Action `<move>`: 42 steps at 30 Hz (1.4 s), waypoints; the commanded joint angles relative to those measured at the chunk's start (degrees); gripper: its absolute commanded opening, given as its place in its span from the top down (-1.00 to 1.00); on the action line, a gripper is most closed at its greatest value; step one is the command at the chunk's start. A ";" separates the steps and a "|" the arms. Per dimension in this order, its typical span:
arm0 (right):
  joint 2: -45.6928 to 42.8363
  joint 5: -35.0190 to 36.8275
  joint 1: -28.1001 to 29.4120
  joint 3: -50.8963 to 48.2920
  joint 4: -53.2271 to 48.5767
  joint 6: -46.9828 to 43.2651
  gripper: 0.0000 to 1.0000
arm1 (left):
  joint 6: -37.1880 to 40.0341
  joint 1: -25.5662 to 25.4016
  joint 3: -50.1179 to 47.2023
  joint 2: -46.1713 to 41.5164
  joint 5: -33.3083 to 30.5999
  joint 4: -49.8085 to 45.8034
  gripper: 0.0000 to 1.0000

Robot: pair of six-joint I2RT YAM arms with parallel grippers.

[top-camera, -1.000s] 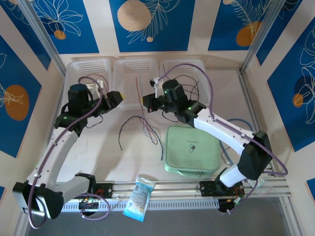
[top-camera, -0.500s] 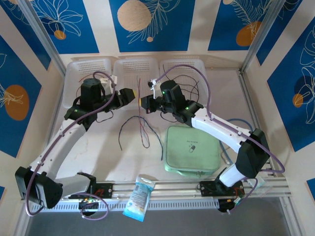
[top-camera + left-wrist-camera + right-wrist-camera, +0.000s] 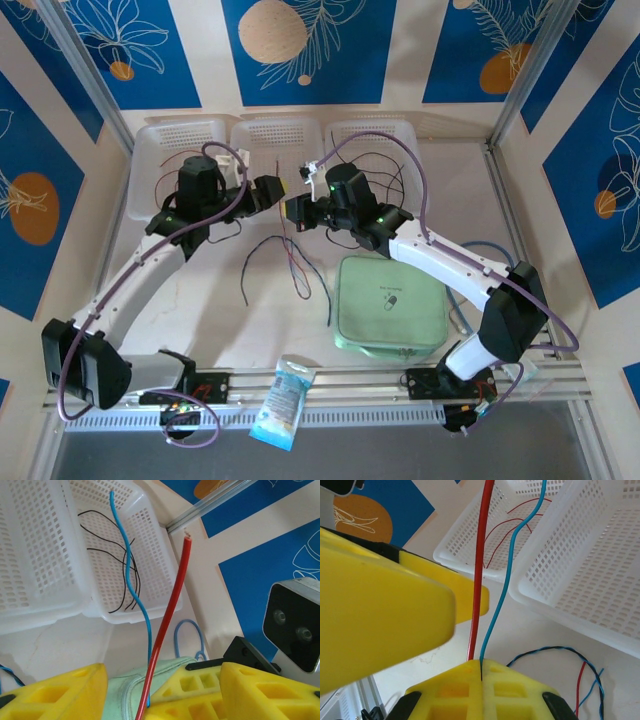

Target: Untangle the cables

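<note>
Three white baskets stand in a row along the far edge of the worktop (image 3: 200, 310). The left basket (image 3: 180, 127) holds a few thin red wires (image 3: 495, 540), curled loosely on its floor. The middle basket (image 3: 262, 150) looks bare inside, as far as the lattice shows. The right basket (image 3: 372, 128) holds several thin black wires (image 3: 107, 555), looped across its floor. In front of the middle basket the two hands meet above the worktop. The right hand (image 3: 481, 666) is clenched on a blue cable (image 3: 506, 580), pinched in the seam between its yellow fingers; a red cable passes just beyond their tips, the two rising side by side past the baskets. The left hand (image 3: 277, 189) is just beside it, its yellow fingers parted and gripping nothing; one of them lies close along the red cable, and whether it touches cannot be told. Below the hands, more loose cables (image 3: 290, 265), black, red and blue, lie crossed over one another on the worktop between the baskets and the near edge. A pale green zipped pouch (image 3: 390, 300) lies closed to their right, with a light-blue cord (image 3: 188, 622) looping just beyond it. A snack packet (image 3: 283, 400) rests on the front rail.
</note>
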 commanded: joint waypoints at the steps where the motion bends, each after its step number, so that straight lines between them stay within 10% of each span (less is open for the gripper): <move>1: -1.00 -1.39 -0.20 0.51 0.07 -0.02 1.00 | -0.61 -0.78 -0.27 0.60 -1.28 2.18 -0.15; 9: -2.53 -0.87 -0.81 -0.17 -0.08 -0.10 1.00 | -1.11 -0.77 -1.42 0.59 -4.99 3.43 0.42; 26: -2.67 -3.39 -1.34 0.16 -0.61 -0.20 1.00 | -1.24 -1.03 -1.85 1.17 -0.36 6.54 0.11; 42: -3.96 -2.66 -1.25 -0.02 -1.06 -0.59 1.00 | 0.32 -0.95 -2.28 0.56 -6.43 2.76 0.69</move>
